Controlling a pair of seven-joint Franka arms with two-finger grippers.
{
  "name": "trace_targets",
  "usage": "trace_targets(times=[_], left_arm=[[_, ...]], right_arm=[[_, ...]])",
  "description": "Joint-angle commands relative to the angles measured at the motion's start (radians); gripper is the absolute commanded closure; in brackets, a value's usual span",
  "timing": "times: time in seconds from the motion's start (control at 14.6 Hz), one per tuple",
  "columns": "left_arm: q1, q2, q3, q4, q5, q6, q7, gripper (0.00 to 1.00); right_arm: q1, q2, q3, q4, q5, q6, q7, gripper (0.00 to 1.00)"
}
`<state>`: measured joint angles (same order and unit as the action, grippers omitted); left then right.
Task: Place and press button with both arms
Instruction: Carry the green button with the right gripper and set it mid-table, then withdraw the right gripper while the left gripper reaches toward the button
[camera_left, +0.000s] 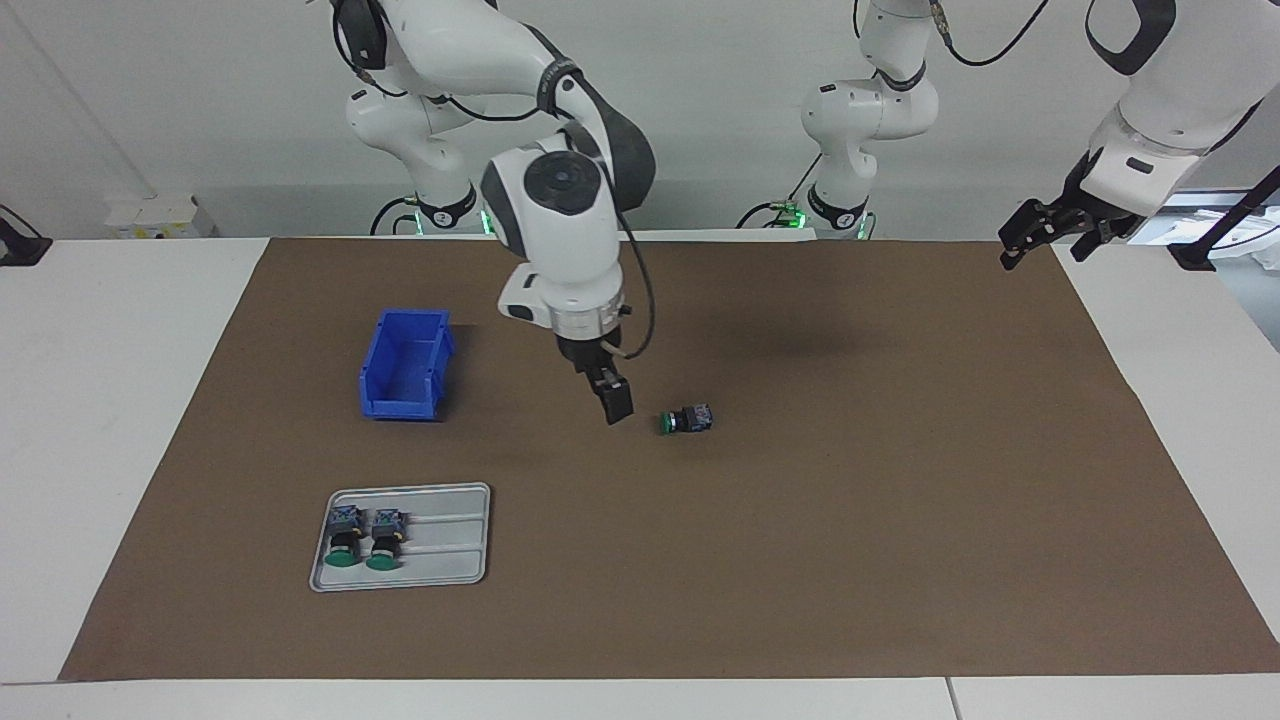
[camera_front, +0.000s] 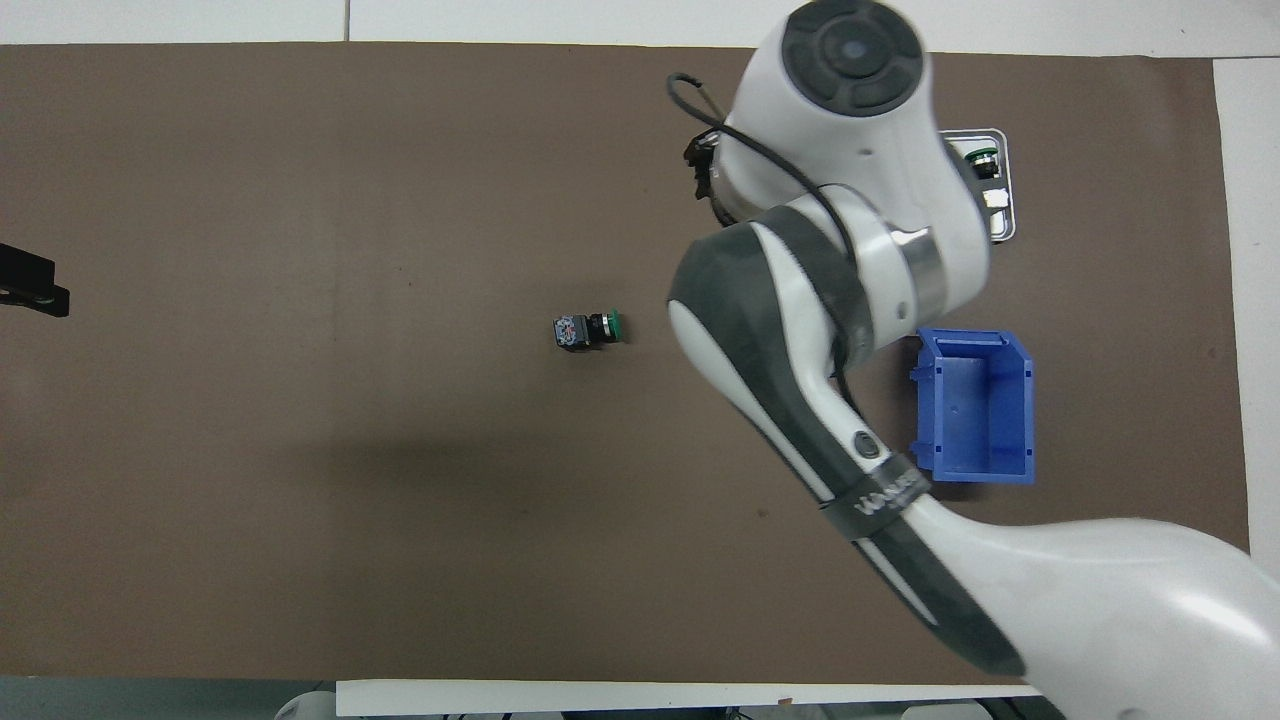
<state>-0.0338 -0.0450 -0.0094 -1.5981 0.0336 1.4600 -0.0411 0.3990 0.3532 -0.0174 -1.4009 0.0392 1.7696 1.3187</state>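
Button (camera_left: 687, 419) lying on its side on the mat.
We see right gripper (camera_left: 618, 403) raised beside it, empty, jaws apart; left gripper (camera_left: 1050, 238) waits, spread.

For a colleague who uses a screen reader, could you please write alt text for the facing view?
The right gripper hangs over the brown mat beside a green-capped button lying on its side, not holding it. A grey tray holds two more buttons, a blue bin stands nearer the robots, and the left gripper waits raised at the mat's edge.

Robotics lab, two white arms (camera_left: 560, 200) bolted at a table (camera_left: 100, 400), brown mat (camera_left: 800, 550), bare white wall (camera_left: 720, 100)
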Motion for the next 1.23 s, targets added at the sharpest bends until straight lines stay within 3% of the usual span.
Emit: trace_targets(times=[0.0, 0.27, 0.48, 0.75, 1.03, 1.16], left_arm=[[0.003, -0.042, 0.003, -0.056, -0.001, 0.019, -0.022, 0.0], [0.002, -0.042, 0.003, -0.056, -0.001, 0.023, -0.025, 0.0], [-0.005, -0.042, 0.0, -0.059, -0.001, 0.039, -0.092, 0.0], [-0.069, -0.032, -0.009, -0.075, -0.011, 0.062, -0.34, 0.0], [-0.162, 0.001, -0.009, -0.098, -0.049, 0.089, -0.653, 0.0], [-0.221, 0.033, -0.009, -0.105, -0.052, 0.111, -0.819, 0.0]], right_arm=[[-0.113, -0.115, 0.013, -0.061, -0.005, -0.112, -0.31, 0.0], [-0.277, -0.23, 0.013, -0.061, -0.005, -0.269, -0.687, 0.0], [-0.348, -0.272, 0.004, -0.053, -0.016, -0.338, -0.942, 0.0], [-0.426, -0.321, 0.002, -0.058, -0.03, -0.403, -1.143, 0.0], [-0.446, -0.326, 0.002, -0.073, -0.077, -0.388, -1.393, 0.0], [-0.447, -0.326, 0.004, -0.081, -0.076, -0.389, -1.403, 0.0]])
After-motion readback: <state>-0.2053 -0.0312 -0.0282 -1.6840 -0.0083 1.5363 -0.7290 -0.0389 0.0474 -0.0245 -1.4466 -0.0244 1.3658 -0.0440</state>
